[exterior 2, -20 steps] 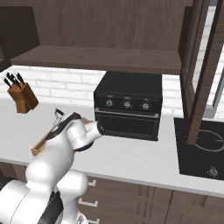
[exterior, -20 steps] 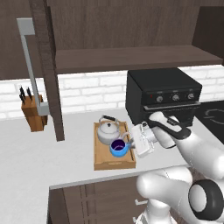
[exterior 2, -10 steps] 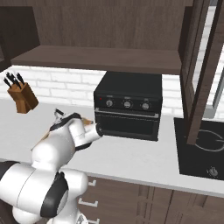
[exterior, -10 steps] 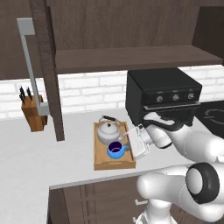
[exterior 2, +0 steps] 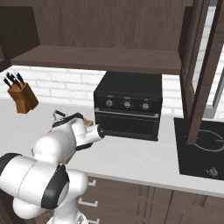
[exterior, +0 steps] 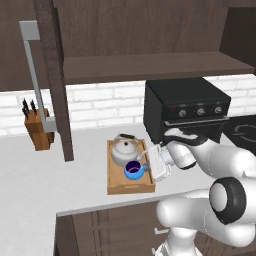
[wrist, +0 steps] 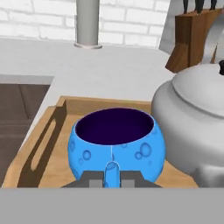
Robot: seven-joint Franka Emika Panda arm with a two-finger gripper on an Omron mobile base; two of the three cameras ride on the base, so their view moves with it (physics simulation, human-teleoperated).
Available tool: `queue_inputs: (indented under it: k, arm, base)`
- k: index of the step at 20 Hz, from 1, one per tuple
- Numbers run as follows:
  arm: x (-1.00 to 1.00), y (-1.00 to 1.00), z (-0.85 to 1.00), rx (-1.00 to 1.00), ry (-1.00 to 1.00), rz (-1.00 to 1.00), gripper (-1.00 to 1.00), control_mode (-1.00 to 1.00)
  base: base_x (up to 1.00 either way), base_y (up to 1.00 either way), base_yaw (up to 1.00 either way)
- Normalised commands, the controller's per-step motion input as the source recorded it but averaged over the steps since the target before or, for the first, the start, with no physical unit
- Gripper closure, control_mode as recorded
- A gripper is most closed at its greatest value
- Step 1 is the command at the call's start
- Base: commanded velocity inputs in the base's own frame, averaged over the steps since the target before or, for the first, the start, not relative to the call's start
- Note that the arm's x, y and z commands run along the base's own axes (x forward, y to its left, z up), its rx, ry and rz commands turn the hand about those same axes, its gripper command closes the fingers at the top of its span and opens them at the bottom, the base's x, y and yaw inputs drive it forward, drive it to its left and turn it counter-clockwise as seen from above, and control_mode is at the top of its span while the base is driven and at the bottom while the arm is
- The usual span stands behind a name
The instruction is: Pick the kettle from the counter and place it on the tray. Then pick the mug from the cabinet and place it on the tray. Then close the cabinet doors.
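The bright blue mug sits low in the wooden tray, right beside the silver-grey kettle, which also stands in the tray. My gripper is shut on the mug's small side handle. In the left base view the tray lies on the light-grey counter with the kettle at its back and the mug in front, and my gripper reaches in from the right. The cabinet doors stand open: one on the left, one on the right.
A black countertop oven stands just right of the tray, close behind my hand. A knife block sits at the back left. The left door's grey bar handle hangs over the counter. A dark hob lies at the right.
My hand with the mug has edged slightly left and down over the tray, then settled. The elbow has swung upward.
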Motion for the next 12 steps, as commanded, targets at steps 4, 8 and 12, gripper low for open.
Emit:
queue_inputs:
  k: [4, 8, 12]
  arm:
    - [-0.20, 0.02, -0.35, 0.00, 0.00, -0.01, 1.00, -1.00]
    - [-0.30, 0.14, -0.31, 0.00, -0.03, -0.03, 1.00, -1.00]
    - [-0.32, 0.35, -0.17, 0.00, -0.05, -0.06, 1.00, -1.00]
  base:
    - [0.00, 0.00, 0.00]
    - [0.00, 0.00, 0.00]
    - [0.00, 0.00, 0.00]
